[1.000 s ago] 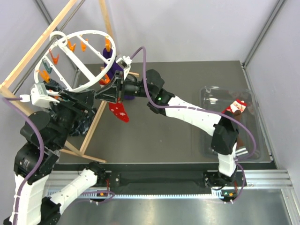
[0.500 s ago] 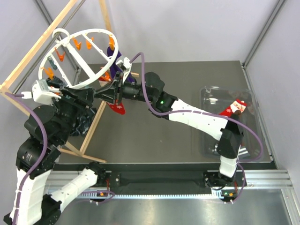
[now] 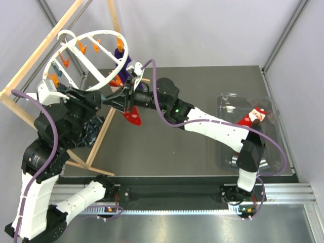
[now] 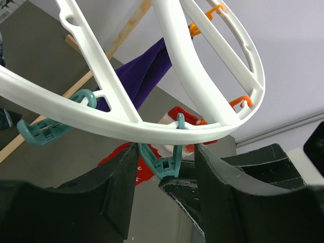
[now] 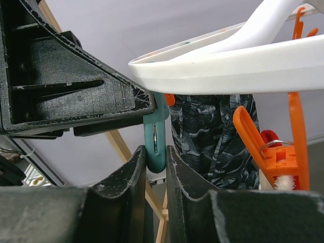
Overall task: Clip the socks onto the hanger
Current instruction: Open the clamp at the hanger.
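Observation:
The white ring hanger [image 3: 90,33] hangs tilted at the back left, with orange clips [image 3: 117,49] on its rim. My left gripper [image 3: 98,101] is open. In the left wrist view [image 4: 166,151] its jaws stand either side of a teal clip [image 4: 169,163] under the rim [image 4: 152,129]. My right gripper [image 3: 124,98] is shut on that teal clip [image 5: 154,147]. A red Santa sock [image 3: 132,115] hangs just below it and shows behind the clip [image 4: 119,159]. I cannot tell what holds it. A second Santa sock [image 3: 255,115] lies in the tray.
A clear plastic tray [image 3: 223,101] sits at the right. A pale wooden frame [image 3: 45,45] stands at the left, with a purple sock [image 4: 144,76] and a dark patterned cloth [image 5: 212,131] hanging on it. An orange clip [image 5: 283,152] is just right of my right fingers.
The hanger has tilted up and back. My left gripper is still at the rim. My right gripper is still at the teal clip.

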Robot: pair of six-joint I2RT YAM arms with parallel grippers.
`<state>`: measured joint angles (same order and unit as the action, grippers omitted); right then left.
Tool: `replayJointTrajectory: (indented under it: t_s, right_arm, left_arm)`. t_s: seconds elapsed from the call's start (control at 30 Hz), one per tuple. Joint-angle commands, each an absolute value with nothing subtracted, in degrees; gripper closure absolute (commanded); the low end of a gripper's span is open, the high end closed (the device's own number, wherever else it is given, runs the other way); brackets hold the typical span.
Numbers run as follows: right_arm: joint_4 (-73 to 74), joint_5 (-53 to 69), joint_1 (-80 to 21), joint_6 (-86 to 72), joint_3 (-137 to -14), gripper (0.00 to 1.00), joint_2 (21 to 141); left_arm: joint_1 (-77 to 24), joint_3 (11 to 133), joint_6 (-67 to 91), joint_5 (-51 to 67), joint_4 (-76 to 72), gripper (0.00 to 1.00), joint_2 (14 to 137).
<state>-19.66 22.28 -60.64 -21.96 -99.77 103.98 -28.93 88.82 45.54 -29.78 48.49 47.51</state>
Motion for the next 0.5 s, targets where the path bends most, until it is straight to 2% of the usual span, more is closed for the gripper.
replayJointTrajectory:
  t_s: [0.0,0.2,0.3,0.33,0.37,0.4,0.43,0.47]
  right_arm:
    - [-20.2,22.1,-61.9,-19.4,-100.2,1.00,100.7]
    - [-18.9,22.1,-62.1,-18.5,-101.2,1.00,100.8]
    - [-18.6,22.4,-62.3,-18.4,-101.7,1.00,101.0]
    - [-18.5,22.7,-62.3,-18.4,-101.7,0.90,101.0]
    - [-18.0,22.7,-62.3,-18.5,-101.9,0.80,101.0]
    - [-17.3,22.7,-62.2,-18.5,-102.4,0.70,101.0]
    - [-15.5,22.2,-62.2,-17.9,-102.6,0.54,100.7]
    - [-14.5,21.5,-62.2,-17.5,-102.6,0.47,100.5]
  left_arm:
    - [-29.0,90.0,44.7,-31.7,46.6,0.48,47.8]
    - [-29.0,88.9,43.6,-30.7,45.2,0.58,47.5]
    - [-29.0,88.2,42.9,-29.7,44.5,0.75,47.0]
    - [-29.0,88.1,42.7,-29.1,44.0,0.81,46.8]
    - [-29.0,87.8,42.3,-28.7,43.7,1.00,46.5]
    - [-29.0,87.6,42.2,-28.6,43.5,1.00,46.3]
    - [-29.0,87.5,42.2,-28.5,43.7,1.00,46.1]
    - [-29.0,87.5,42.1,-28.8,43.9,1.00,46.1]
